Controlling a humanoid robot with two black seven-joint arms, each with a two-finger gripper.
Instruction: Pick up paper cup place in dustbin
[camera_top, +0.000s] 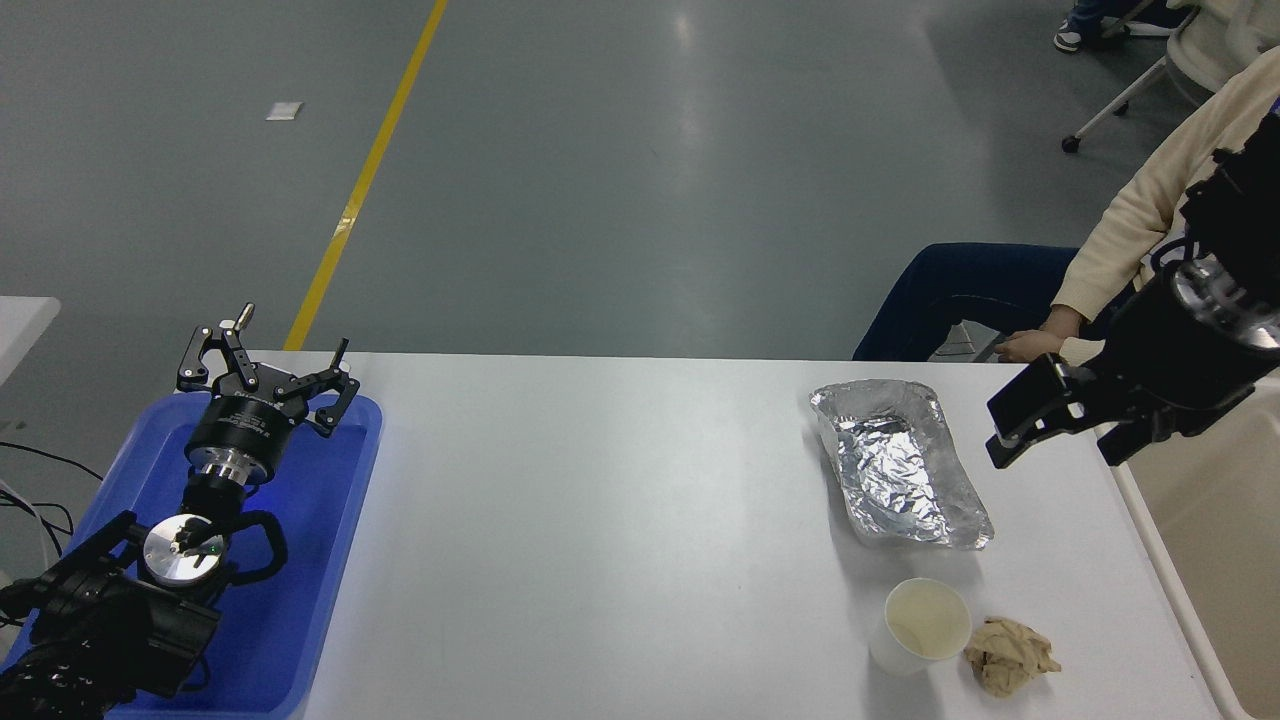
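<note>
The white paper cup (925, 625) stands upright near the table's front right, its cream inside showing. The beige dustbin (1225, 560) lies off the table's right edge, only partly in view. My right gripper (1065, 440) is open and empty. It hangs above the table's right edge, beside the foil tray and well behind the cup. My left gripper (265, 375) is open and parked over the blue tray at the left.
A silver foil tray (900, 465) lies just behind the cup. A crumpled brown paper wad (1008, 655) lies right beside the cup. The blue tray (300, 560) is at the table's left end. A person (1130, 250) in a cream sweater sits at the far right corner.
</note>
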